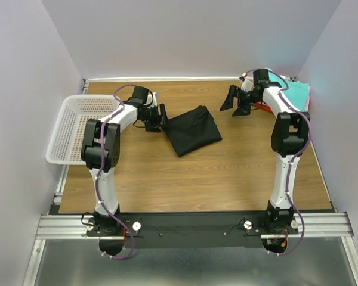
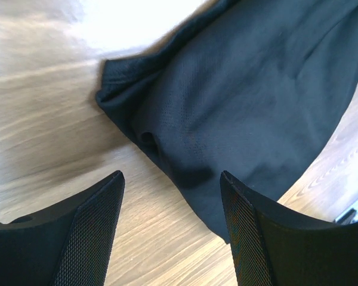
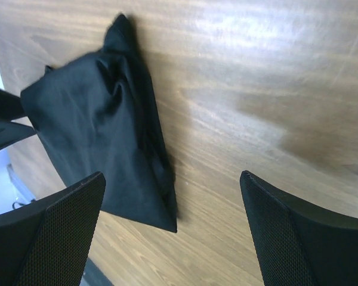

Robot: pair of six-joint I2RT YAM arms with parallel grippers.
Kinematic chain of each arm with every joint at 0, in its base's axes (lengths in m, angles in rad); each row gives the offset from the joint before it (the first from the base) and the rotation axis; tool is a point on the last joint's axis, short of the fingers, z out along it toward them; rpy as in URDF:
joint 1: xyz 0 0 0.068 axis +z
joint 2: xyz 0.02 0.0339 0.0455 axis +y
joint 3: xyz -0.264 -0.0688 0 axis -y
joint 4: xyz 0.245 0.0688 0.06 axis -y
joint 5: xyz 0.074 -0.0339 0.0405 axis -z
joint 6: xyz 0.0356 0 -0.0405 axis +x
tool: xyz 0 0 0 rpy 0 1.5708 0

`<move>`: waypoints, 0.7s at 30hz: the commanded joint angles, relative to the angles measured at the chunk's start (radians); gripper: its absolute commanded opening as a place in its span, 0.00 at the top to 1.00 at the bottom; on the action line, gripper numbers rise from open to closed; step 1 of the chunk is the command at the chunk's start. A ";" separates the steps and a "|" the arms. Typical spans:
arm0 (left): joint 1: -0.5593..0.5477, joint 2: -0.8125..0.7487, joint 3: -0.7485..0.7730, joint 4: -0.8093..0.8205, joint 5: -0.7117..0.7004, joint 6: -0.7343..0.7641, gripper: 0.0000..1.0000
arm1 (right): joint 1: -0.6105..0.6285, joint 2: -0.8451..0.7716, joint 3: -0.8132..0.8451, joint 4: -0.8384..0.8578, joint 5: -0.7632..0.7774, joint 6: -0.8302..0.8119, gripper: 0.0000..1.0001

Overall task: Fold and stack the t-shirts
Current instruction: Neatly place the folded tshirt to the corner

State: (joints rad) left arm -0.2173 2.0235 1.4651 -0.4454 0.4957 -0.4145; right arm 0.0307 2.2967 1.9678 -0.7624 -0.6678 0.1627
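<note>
Left fingers (image 2: 89, 238) and right fingers (image 3: 53, 238) gape wide, empty; best pinch every layer at the black t-shirt's (image 1: 193, 129) corner.

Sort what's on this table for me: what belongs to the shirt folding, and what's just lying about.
Belongs to the job:
- black t-shirt, a folded bundle in the middle
- teal t-shirt, far right corner, behind the right arm

Just lying about:
- white lattice basket, overhanging the left edge of the table
</note>
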 commanded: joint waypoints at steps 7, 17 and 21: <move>-0.017 0.096 -0.003 0.017 0.119 0.034 0.33 | 0.002 0.026 -0.112 0.000 -0.079 -0.048 0.00; -0.017 0.159 -0.040 0.002 0.126 0.085 0.74 | 0.017 0.090 -0.080 0.012 -0.111 -0.038 0.00; -0.017 0.173 -0.051 0.002 0.129 0.100 0.85 | 0.046 0.124 -0.072 0.020 -0.122 -0.038 0.00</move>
State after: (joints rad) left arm -0.2302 2.1395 1.4590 -0.4049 0.6476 -0.3645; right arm 0.0387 2.3451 1.8812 -0.7551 -0.7811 0.1394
